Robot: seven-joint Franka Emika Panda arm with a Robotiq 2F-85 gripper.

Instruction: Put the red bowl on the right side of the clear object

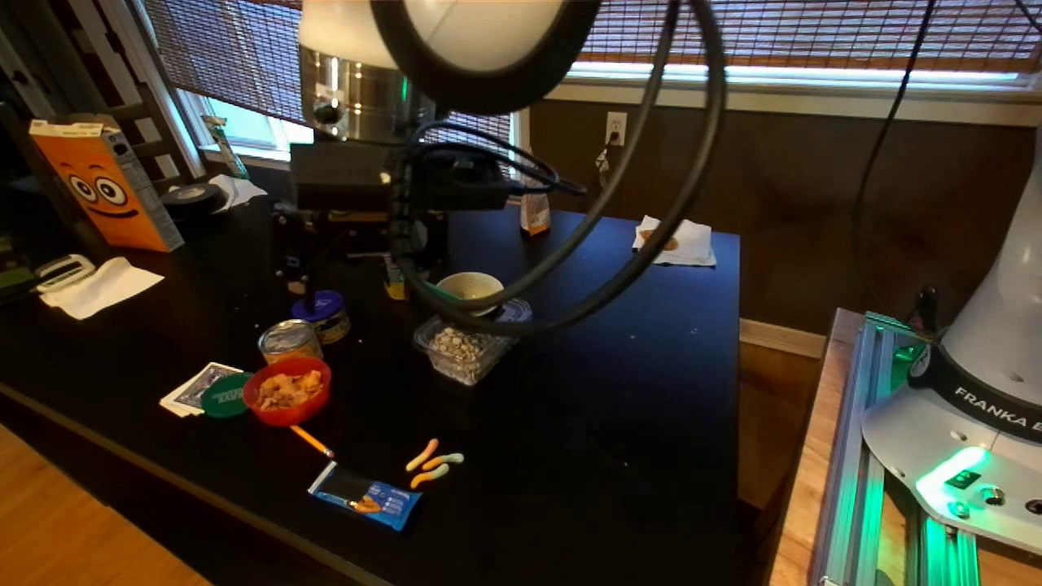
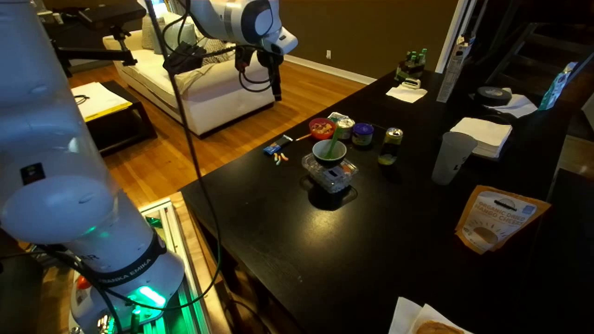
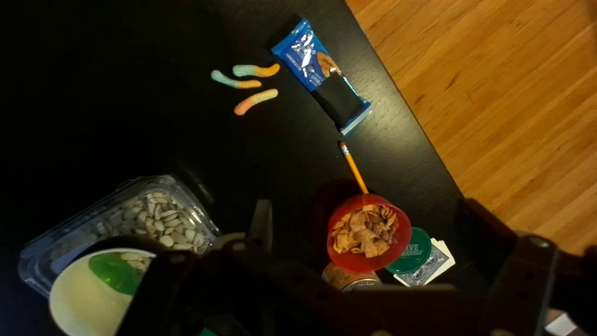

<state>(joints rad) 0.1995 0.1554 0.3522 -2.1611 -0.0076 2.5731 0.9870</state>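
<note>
The red bowl (image 1: 281,417) holds brown flakes and stands on the dark table near its long edge, also seen in an exterior view (image 2: 320,136) and the wrist view (image 3: 357,265). The clear tub (image 1: 468,373) holds pale seeds; it also shows in an exterior view (image 2: 341,183) and the wrist view (image 3: 198,212). A pale bowl (image 2: 330,161) with a green spoon sits on or against it. My gripper (image 3: 372,224) is open and empty, high above the table, its fingers wide apart with the red bowl between them in the wrist view. The gripper also shows in an exterior view (image 2: 260,79).
A green lid (image 1: 224,396), cards, an orange can (image 1: 291,340) and a blue-lidded tub (image 1: 326,313) crowd the red bowl. A pencil (image 3: 354,168), a blue wrapper (image 3: 322,74) and gummy worms (image 3: 247,84) lie nearby. A tall can (image 2: 390,146) and cup (image 2: 452,157) stand farther off.
</note>
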